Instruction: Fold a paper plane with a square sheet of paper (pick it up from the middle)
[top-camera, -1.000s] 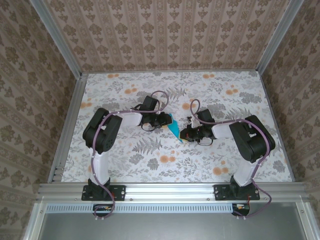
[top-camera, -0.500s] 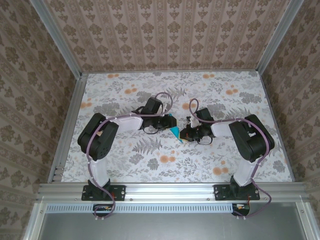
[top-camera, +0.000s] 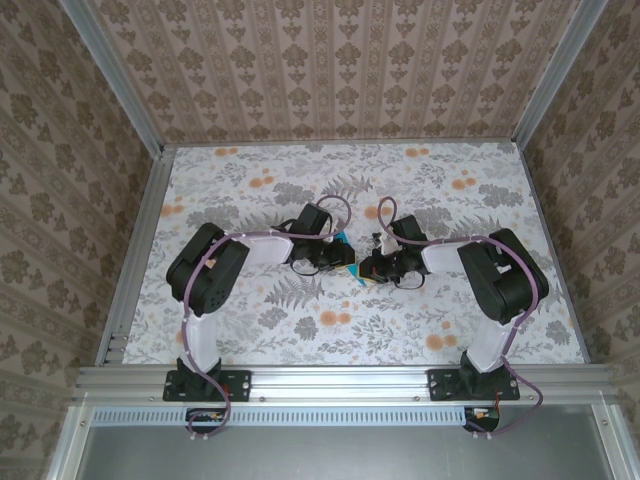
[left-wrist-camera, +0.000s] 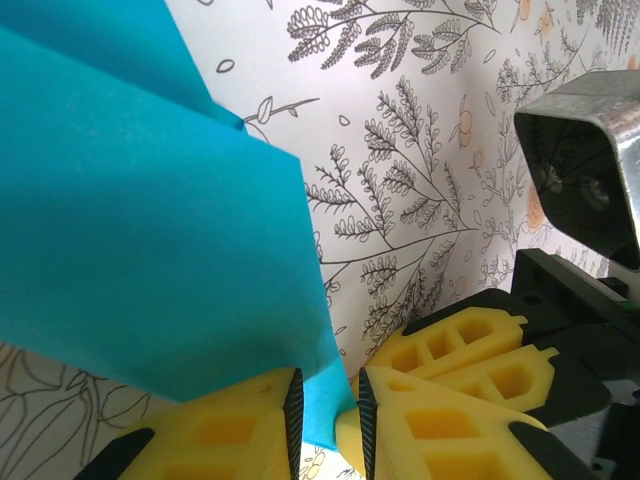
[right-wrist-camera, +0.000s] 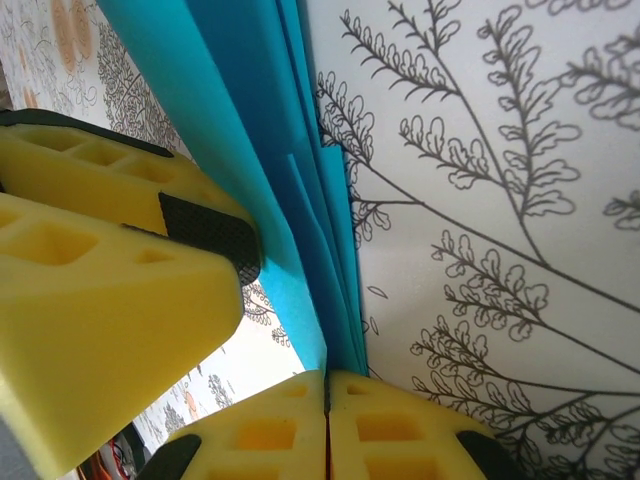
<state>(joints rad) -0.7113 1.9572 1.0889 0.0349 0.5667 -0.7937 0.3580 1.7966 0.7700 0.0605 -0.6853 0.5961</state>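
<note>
At table centre, blue paper between part-open left gripper's fingers, pinched by closed right gripper

One paper plane, two pincers, two arms.

Plain, bright turquoise-blue folded paper sheet. The left gripper has yellow fingers with black pads. White tabletop printed with grey ferns and orange blossoms.

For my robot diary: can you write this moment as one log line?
left gripper: folded turquoise paper between its fingers | right gripper: shut on same paper | paper: several folded layers
</note>
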